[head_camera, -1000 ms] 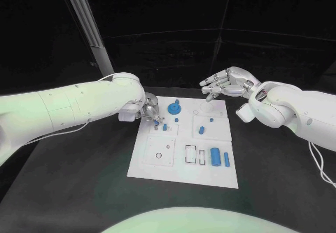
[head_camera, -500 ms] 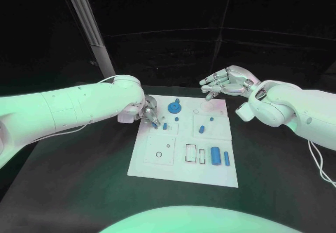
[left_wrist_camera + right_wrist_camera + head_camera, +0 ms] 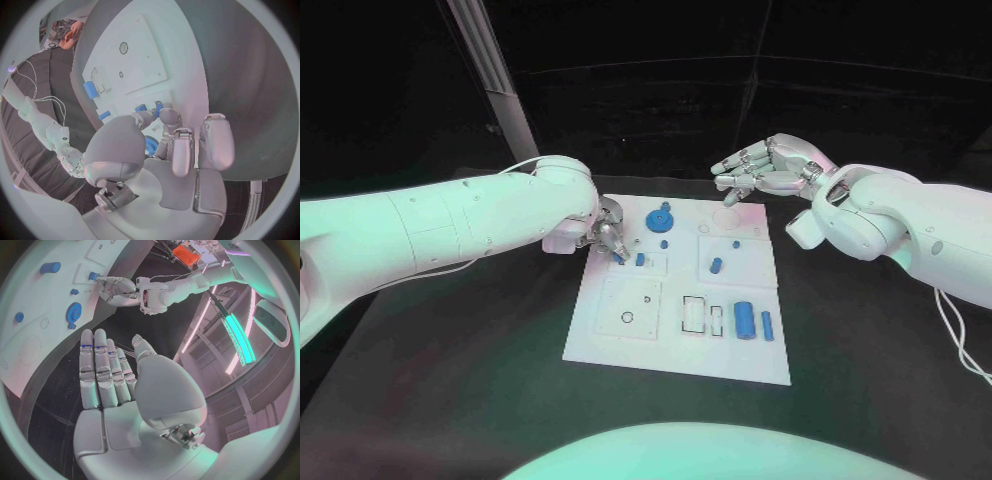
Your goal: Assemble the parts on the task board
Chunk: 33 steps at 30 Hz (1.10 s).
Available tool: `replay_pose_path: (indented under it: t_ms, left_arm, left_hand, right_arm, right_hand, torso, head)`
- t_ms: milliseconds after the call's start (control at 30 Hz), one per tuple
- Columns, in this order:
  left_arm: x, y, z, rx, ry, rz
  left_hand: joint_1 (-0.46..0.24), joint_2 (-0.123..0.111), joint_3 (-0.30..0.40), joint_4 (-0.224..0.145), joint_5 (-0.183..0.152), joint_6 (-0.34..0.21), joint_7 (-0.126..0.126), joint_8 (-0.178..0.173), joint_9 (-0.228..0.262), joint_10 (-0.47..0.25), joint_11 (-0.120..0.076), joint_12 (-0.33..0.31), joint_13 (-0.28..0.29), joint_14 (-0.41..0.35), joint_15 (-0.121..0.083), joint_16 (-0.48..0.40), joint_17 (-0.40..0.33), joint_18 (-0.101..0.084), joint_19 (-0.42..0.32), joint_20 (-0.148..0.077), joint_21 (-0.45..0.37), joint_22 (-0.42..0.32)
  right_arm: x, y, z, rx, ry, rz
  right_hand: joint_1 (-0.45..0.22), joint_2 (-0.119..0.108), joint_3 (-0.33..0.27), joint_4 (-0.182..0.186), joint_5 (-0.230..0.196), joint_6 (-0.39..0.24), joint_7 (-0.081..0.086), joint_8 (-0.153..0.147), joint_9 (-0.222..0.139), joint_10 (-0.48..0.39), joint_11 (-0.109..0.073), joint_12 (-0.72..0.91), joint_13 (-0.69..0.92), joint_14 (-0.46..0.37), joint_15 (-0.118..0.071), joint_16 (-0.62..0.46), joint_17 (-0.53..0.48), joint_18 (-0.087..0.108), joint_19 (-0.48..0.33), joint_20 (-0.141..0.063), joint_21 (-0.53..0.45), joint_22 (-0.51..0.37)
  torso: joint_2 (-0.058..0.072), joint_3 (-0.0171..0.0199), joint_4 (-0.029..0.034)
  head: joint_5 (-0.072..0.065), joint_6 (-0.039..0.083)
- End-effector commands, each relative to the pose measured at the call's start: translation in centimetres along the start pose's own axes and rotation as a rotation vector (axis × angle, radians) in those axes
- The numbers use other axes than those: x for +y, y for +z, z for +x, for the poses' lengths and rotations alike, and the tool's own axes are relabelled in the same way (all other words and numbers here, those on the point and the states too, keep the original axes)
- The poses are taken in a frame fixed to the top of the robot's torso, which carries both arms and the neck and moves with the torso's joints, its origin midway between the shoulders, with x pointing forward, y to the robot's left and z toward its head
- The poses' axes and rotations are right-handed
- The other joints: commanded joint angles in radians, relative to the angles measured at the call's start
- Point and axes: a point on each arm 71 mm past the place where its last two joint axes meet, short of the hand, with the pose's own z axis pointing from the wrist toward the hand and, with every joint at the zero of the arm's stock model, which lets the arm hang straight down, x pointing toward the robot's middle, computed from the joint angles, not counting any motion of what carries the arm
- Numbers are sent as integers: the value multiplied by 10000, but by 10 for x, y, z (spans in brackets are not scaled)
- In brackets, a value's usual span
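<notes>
The white task board lies mid-table. My left hand is at its left edge and pinches a small blue peg just over the board, beside a second small peg. The right wrist view shows that left hand with the peg at its fingertips. My right hand hovers above the board's far right corner, fingers stretched out, holding nothing. On the board are a blue gear, an oblong piece, a blue cylinder and a thin bar.
Two dark rectangular slots and a square panel with a small hole mark the board's near half. A pale post stands at the back left. Black table surrounds the board.
My left hand's fingertips, with the small peg, have shifted slightly toward the near side. The right hand has stayed where it was.
</notes>
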Motion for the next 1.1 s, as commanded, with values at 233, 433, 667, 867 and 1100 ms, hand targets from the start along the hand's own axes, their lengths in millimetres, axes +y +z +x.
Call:
replay_pose_path:
  t_ms: [233,433,667,867,1100]
  left_arm:
    - [-1,1,3,10,166,-34]
    - [-2,1,5,-2,172,21]
    - [-4,1,5,-134,109,23]
    - [-4,1,4,-330,39,3]
    - [-3,1,3,-553,-59,-47]
  left_hand:
    - [99,6,53,-114,35,-27,-36,56,-6,55,-7,66,9,1039,0,31,2634,76,-6,-10,34,8]
    - [101,8,38,-108,36,-23,-36,59,-2,53,-7,66,6,1039,0,31,2634,74,-5,-11,38,14]
    - [101,8,38,-108,36,-23,-36,59,-2,53,-7,66,6,1039,0,31,2634,74,-5,-11,38,14]
    - [106,12,31,-106,36,-21,-38,61,1,63,-8,82,30,1039,0,31,2634,74,-4,-11,40,16]
    - [112,19,27,-104,35,-19,-40,64,4,73,-10,96,49,1039,-1,31,2634,73,-2,-12,44,20]
  right_arm:
    - [2,1,0,77,62,-102]
    - [2,1,0,77,62,-103]
    - [2,1,0,79,62,-106]
    - [2,1,0,79,62,-106]
    - [1,1,0,84,63,-107]
  right_hand:
    - [-70,0,9,51,68,-52,21,28,0,-67,20,58,-10,15,56,-51,-9,120,22,70,-43,-14]
    - [-70,0,9,51,68,-52,21,28,0,-67,20,58,-10,15,56,-51,-9,120,22,70,-43,-14]
    - [-70,0,9,51,68,-52,21,28,0,-67,20,58,-10,15,56,-51,-9,120,22,70,-43,-14]
    - [-70,0,9,51,68,-52,21,28,0,-67,20,58,-10,15,56,-51,-9,120,22,70,-43,-14]
    - [-70,0,9,51,68,-52,21,28,0,-67,20,58,-10,15,56,-51,-9,120,22,70,-43,-14]
  torso:
    - [0,3,5]
    - [-2,5,0]
    - [-1,0,-5]
    - [-1,1,-2]
    - [1,1,-3]
  head:
    - [4,-24]
    - [-4,-21]
    - [0,-5]
    - [-10,3]
    - [-10,10]
